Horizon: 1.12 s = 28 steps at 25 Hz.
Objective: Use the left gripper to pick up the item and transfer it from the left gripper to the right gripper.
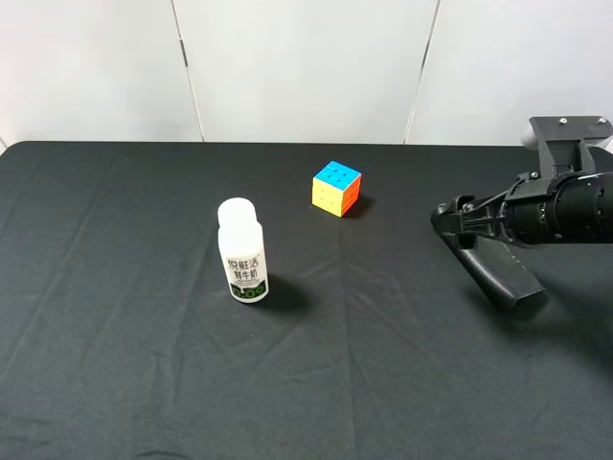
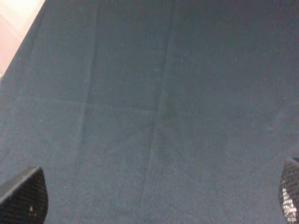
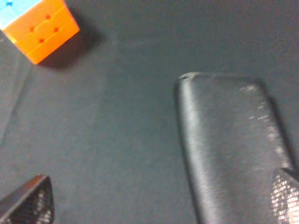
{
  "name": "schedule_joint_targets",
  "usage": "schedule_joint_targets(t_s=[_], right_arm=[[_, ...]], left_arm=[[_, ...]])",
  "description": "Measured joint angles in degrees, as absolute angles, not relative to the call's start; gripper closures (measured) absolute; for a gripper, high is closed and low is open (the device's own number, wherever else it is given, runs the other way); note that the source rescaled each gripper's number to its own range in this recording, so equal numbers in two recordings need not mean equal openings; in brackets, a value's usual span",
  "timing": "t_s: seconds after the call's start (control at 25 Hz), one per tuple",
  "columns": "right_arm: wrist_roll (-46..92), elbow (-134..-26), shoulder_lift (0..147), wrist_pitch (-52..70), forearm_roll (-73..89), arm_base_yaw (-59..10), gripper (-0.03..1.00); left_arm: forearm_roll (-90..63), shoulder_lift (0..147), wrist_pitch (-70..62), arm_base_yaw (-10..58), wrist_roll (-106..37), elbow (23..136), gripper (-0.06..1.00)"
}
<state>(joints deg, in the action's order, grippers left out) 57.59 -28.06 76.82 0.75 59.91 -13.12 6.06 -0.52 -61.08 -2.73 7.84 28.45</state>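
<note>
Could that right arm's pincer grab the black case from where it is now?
Probably yes. The right pincer stands open directly over the black case, which sits beneath it on the black cloth. Its fingertips are spread wide, and nothing lies between. The cube sits well clear.

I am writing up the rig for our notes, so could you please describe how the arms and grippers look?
The right gripper is matte black, on a bulky cylindrical wrist with a square black frame and a white-grey part on top. Both wrist views show dark fingertips with fine mesh-textured pads. The left gripper shows only its fingertips.
</note>
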Motion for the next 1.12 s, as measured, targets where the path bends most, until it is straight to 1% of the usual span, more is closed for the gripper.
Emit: schedule_joint_targets(t_s=[0.4,0.6,0.76,0.96,1.12], right_arm=[[55.5,-28.1,68.7,5.4,59.0,-13.1,-0.03],[49.7,-28.1,63.2,7.6,53.8,-13.1,-0.03],[39.8,-30.1,59.2,12.9,44.2,-13.1,-0.03],[20.0,-37.8,56.1,23.9,23.8,-13.1,-0.03],[7.8,-43.2,53.7,33.2,9.3,-13.1,-0.03]], left_arm=[[6.1,-0.5,-61.1,-2.7,7.8,28.4,-0.04],[6.1,-0.5,-61.1,-2.7,7.8,28.4,-0.04],[6.1,-0.5,-61.1,-2.7,7.8,28.4,-0.04],[6.1,-0.5,-61.1,-2.7,7.8,28.4,-0.04],[6.1,-0.5,-61.1,-2.7,7.8,28.4,-0.04]])
